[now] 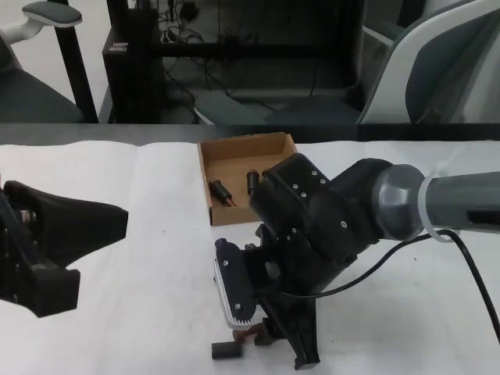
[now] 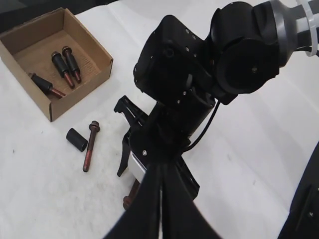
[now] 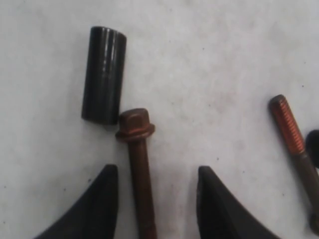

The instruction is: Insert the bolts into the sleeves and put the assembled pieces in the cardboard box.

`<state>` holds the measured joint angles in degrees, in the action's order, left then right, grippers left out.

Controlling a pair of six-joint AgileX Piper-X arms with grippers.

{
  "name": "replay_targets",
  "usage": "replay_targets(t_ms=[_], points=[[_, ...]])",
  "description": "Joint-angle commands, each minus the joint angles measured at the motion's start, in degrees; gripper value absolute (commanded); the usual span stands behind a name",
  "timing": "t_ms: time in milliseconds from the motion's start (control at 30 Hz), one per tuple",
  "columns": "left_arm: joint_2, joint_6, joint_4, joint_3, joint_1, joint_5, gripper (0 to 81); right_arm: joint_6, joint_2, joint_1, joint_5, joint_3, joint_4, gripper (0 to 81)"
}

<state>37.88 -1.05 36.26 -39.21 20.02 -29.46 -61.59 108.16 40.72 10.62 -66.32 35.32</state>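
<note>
On the white cloth near the front edge lie a black sleeve (image 3: 103, 74) and a copper bolt (image 3: 139, 174), the bolt's head touching one end of the sleeve. My right gripper (image 3: 155, 169) hangs open just above them, one finger on each side of the bolt's shank. A second loose bolt (image 3: 294, 139) lies a little way off. The high view shows the sleeve (image 1: 225, 351) beside the right gripper (image 1: 269, 328). Further back, the cardboard box (image 1: 205, 168) holds three assembled pieces (image 2: 65, 62). My left gripper (image 2: 162, 172) is shut and holds nothing, raised at the left (image 1: 78, 226).
The right arm (image 1: 336, 211) bulks over the middle of the bench, between the box and the loose parts, with its cable (image 1: 469, 266) trailing to the right. Open cloth (image 1: 156, 258) lies between the two arms. Chairs and a dark cabinet stand behind the bench.
</note>
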Motion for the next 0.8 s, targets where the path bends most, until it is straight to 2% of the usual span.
replay_targets(t_ms=[0, 167, 200, 367, 433, 767], points=[[-0.56, 0.25, -0.62, -0.58, -0.06, -0.16, 1.7, -0.06, 0.3, -0.25, 1.33, -0.4, 0.34, 49.8], [-0.56, 0.25, -0.62, -0.58, -0.06, -0.16, 1.7, 0.53, 0.3, -0.02, 2.68, -0.4, 2.83, 48.6], [-0.56, 0.25, -0.62, -0.58, -0.06, -0.16, 1.7, 0.85, 0.3, 0.07, 2.65, -0.4, 3.18, 45.6], [-0.56, 0.25, -0.62, -0.58, -0.06, -0.16, 1.7, 0.73, 0.3, 0.42, 2.66, -0.4, 3.52, 16.0], [-0.56, 0.25, -0.62, -0.58, -0.06, -0.16, 1.7, 0.73, 0.3, 0.36, 2.66, -0.44, 3.52, 11.6], [-0.56, 0.25, -0.51, -0.58, -0.06, -0.16, 1.7, 0.73, 0.3, 0.36, 2.5, -0.55, 3.52, 11.6]])
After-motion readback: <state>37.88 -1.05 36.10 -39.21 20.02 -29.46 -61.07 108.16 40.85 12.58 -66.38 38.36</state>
